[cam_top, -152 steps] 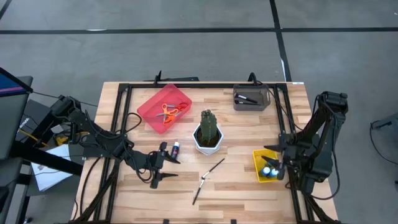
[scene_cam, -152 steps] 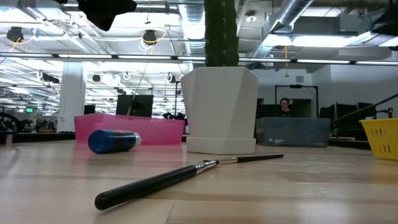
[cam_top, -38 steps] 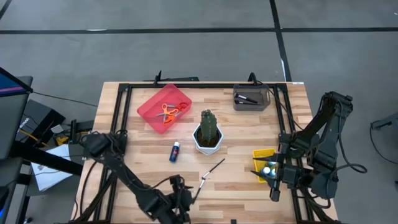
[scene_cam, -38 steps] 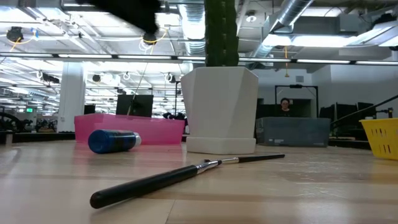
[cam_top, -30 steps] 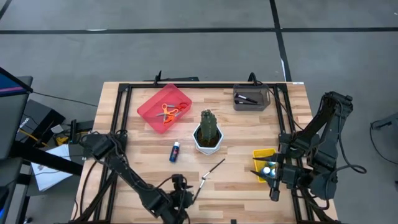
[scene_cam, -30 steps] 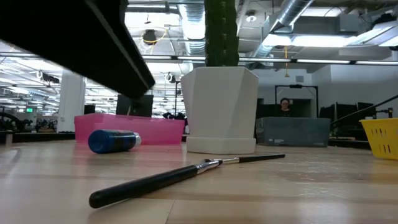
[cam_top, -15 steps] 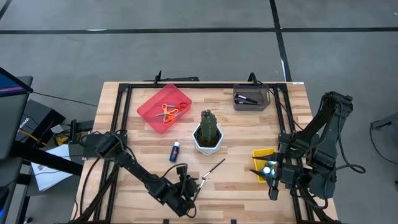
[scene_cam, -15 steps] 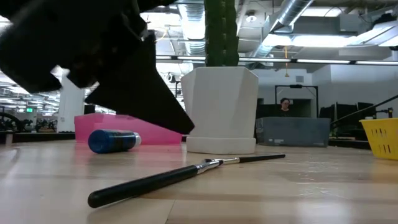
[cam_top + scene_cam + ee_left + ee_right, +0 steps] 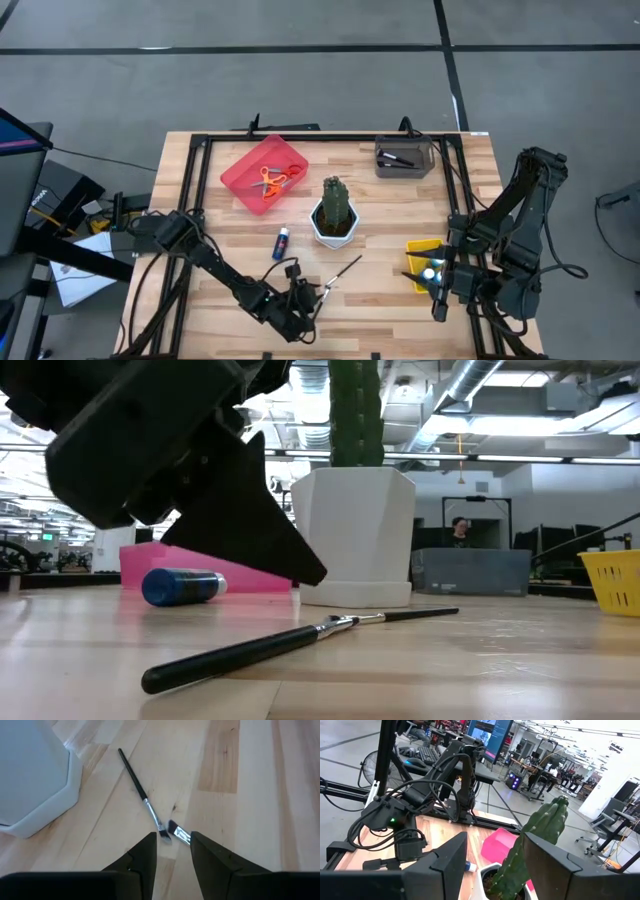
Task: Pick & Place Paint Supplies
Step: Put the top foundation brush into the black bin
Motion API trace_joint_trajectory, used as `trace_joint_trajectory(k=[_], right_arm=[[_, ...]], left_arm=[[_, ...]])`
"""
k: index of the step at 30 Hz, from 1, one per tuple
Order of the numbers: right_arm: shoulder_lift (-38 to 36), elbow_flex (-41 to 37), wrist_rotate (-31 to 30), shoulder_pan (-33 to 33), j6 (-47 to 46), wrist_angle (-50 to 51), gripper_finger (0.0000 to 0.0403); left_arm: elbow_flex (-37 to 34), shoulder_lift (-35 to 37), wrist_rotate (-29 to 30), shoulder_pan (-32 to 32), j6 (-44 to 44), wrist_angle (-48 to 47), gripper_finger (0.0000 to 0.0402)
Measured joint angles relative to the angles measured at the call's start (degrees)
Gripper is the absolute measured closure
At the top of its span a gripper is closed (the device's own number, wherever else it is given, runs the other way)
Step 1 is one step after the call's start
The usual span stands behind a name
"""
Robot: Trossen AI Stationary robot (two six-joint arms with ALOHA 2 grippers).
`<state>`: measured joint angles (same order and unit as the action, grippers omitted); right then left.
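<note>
I have the left gripper (image 9: 312, 297) low over the desk near the middle of its front edge, right at the lower paintbrush (image 9: 317, 308). In the left wrist view its fingers (image 9: 145, 857) are parted only a little, with the brush's metal collar and bristle end showing in the gap; I cannot tell whether they touch it. A second paintbrush (image 9: 141, 792) lies on the boards with its tip just beside the first one's tip, its handle running toward the white pot (image 9: 32, 775) of the cactus (image 9: 336, 199).

A blue paint bottle (image 9: 282, 242) lies on its side left of the pot. The orange-handled scissors (image 9: 268, 181) sit in the red tray (image 9: 240, 172) toward the back left corner. A grey bin (image 9: 402, 167) at the back right holds a dark brush.

The right gripper (image 9: 437, 284) waits at the right edge, at the yellow bin (image 9: 412, 256) with paint bottles (image 9: 430, 273) in it. In the right wrist view its fingers (image 9: 451, 856) stand well apart with nothing between them.
</note>
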<state>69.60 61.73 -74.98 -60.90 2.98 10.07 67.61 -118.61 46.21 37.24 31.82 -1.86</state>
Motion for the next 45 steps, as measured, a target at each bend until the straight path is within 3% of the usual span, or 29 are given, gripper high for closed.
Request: trace_joint_trajectory(k=[36, 45], right_arm=[[0.01, 0.0, 0.13, -0.02, 0.24, 0.22, 0.0217], [0.0, 0.0, 0.13, -0.02, 0.24, 0.22, 0.0217]], left_arm=[[0.08, -2.21, 3.46, -1.61, -4.35, 8.78, 0.0291], [-4.18, -2.23, 2.34, -1.97, -1.12, 12.8, 0.0291]])
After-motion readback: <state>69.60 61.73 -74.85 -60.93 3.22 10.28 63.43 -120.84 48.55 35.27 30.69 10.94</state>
